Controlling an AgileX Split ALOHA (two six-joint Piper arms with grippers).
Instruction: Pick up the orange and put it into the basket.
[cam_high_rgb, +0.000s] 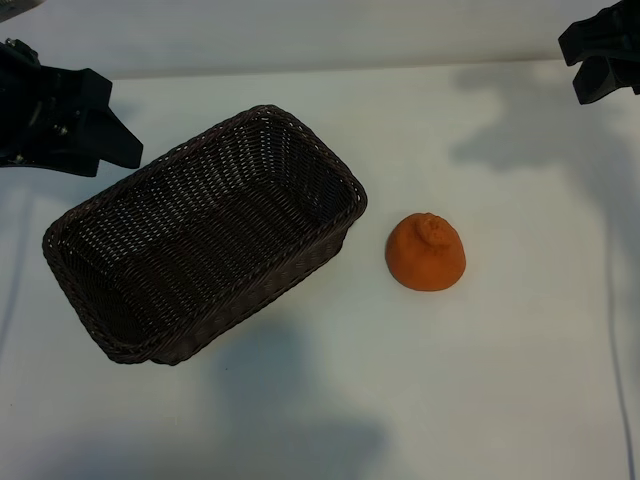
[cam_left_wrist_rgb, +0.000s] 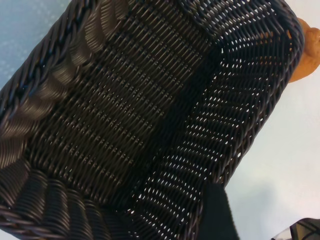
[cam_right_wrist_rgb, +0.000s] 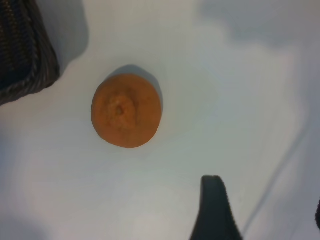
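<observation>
One orange (cam_high_rgb: 426, 252) on the white table (cam_high_rgb: 480, 380), resting with its knobbly stem end up, just beside the basket's near corner but apart from it; a strip of bare table shows between the two. Nothing touches the fruit.

One wicker basket (cam_high_rgb: 120, 225), dark brown, rectangular with rounded corners and sloped sides, set at a diagonal left of the orange in the exterior view. Its interior holds no item. In the left wrist view the woven floor and walls of the basket (cam_left_wrist_rgb: 125, 115) fill most of the picture, and a sliver of the orange (cam_left_wrist_rgb: 306, 55) shows past its far rim.

Two arms, both at the table's far edge and well apart from the orange. Left gripper (cam_high_rgb: 100, 140): above the table beside the basket's far long side, at the exterior view's upper left; it holds nothing, and its jaws stand apart. Right gripper (cam_high_rgb: 605, 62): at the upper right corner of the exterior view, holding nothing, jaws likewise apart. In the right wrist view the orange (cam_right_wrist_rgb: 126, 110) lies out in front of the gripper, one dark fingertip (cam_right_wrist_rgb: 214, 207) showing at the frame edge clear of the fruit, and one corner of the basket (cam_right_wrist_rgb: 25, 55) at the side.

Shadows of the arms fall on the table surface.
</observation>
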